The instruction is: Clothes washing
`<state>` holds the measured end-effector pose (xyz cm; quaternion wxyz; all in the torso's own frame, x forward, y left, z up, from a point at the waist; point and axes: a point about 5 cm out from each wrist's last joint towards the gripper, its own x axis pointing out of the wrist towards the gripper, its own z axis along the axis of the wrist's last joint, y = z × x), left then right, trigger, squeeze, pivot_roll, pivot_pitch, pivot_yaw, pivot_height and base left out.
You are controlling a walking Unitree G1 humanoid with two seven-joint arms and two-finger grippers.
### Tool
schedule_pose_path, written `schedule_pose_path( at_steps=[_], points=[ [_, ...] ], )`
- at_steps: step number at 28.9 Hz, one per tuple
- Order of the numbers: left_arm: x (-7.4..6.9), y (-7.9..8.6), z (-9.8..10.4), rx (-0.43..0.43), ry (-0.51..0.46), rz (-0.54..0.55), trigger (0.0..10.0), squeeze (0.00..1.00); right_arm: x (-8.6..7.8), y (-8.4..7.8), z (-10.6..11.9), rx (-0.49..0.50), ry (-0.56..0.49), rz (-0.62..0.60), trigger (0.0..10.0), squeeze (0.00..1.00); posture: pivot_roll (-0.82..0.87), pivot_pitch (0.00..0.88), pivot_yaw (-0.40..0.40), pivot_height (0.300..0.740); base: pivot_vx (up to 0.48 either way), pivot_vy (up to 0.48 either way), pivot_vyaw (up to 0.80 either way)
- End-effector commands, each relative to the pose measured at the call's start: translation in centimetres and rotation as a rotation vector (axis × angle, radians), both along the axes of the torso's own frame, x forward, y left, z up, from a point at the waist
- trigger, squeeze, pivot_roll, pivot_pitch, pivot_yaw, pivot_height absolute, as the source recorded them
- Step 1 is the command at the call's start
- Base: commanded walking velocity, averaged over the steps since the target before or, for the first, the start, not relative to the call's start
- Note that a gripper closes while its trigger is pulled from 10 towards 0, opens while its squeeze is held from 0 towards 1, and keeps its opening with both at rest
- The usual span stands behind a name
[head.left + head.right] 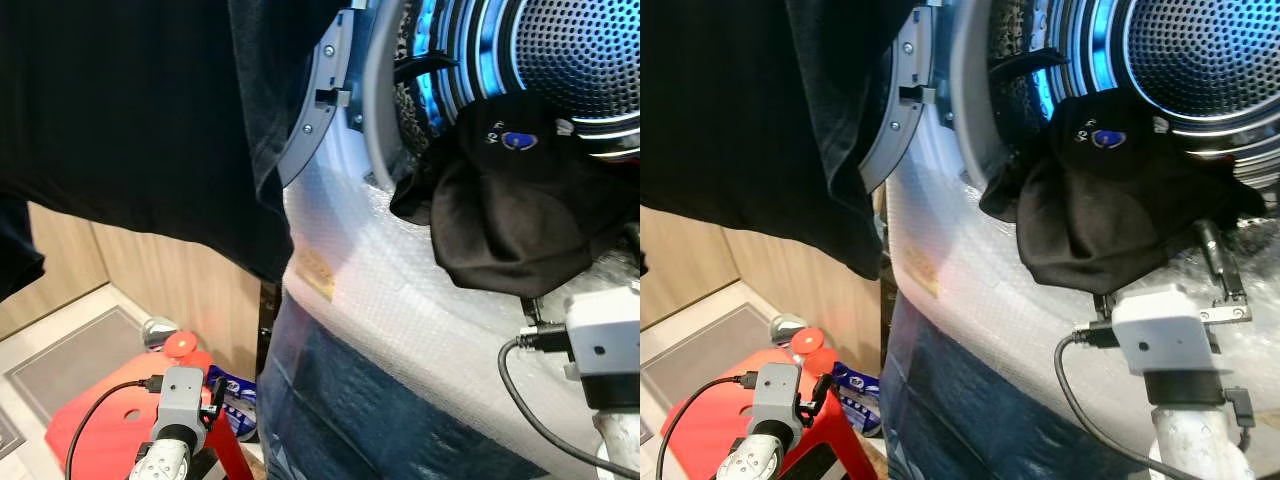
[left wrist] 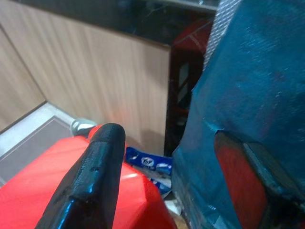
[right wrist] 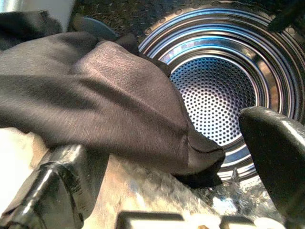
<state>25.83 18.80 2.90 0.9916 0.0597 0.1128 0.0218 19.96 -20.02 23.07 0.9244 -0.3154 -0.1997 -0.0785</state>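
The washing machine [image 1: 970, 300] takes up the right of the head views, its front wrapped in bubble film, its door [image 1: 895, 110] swung open at ten o'clock of the opening; the lit, perforated drum [image 3: 212, 98] lies straight ahead of the right gripper [image 3: 176, 157], at about twelve o'clock of it in the right eye view; the black garment [image 1: 1110, 210] is draped over the lower lip of the opening, half in and half out, just beyond the right fingertips and between them and the drum; its long axis appears to run across the mouth, roughly from nine to three o'clock, with a small blue and white logo at its top; the right arm is plainly the nearer, so the push inward looks like its job.

The garment is dark, soft and bunched in loose folds, with a faint sheen in the right wrist view; it should slump rather than slide. A larger dark cloth [image 1: 130, 120] hangs over the upper left of the head views.

The right jaws stand spread wide, one finger [image 3: 52, 186] lying against or under the fabric's edge, nothing pinched; the left gripper [image 2: 167, 186] hangs low at seven o'clock beside a red container [image 1: 100, 415] and a wood panel [image 1: 190, 285], its jaws spread too, on nothing.
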Motion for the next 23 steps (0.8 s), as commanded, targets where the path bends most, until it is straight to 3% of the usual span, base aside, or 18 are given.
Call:
schedule_pose_path(
  at_steps=[1,10,11,12,13,23],
  points=[
    [0.1,-0.4,-0.2,0.014,0.011,-0.024,10.0,0.00,-0.2,-0.3,0.0,-0.032,-0.006,0.003,10.0,0.00,-0.06,0.000,-0.140,0.740,0.000,0.000,0.00],
    [0.2,-0.3,-0.3,0.022,0.010,-0.023,10.0,0.00,0.1,0.3,0.7,-0.038,-0.064,0.058,10.0,0.00,-0.06,0.000,-0.141,0.740,0.000,0.000,0.00],
    [0.2,-0.3,-0.3,0.022,0.010,-0.022,10.0,0.00,-0.1,0.7,0.7,-0.050,-0.076,0.085,2.9,0.00,-0.06,0.000,-0.143,0.740,0.000,0.000,0.00],
    [0.2,-0.3,-0.3,0.022,0.010,-0.022,10.0,0.00,-0.1,0.7,0.7,-0.050,-0.076,0.085,2.9,0.00,-0.06,0.000,-0.143,0.740,0.000,0.000,0.00],
    [0.2,-0.3,-0.4,0.024,0.010,-0.024,10.0,0.00,-0.2,0.8,0.7,-0.070,-0.090,0.107,0.0,0.00,-0.06,0.000,-0.143,0.740,0.000,0.000,0.00],
    [0.2,-0.3,-0.5,0.028,0.013,-0.031,10.0,0.00,-0.4,0.5,-0.3,-0.100,-0.054,0.130,0.0,0.00,-0.06,0.000,-0.142,0.740,0.000,0.000,0.00]
  ],
)
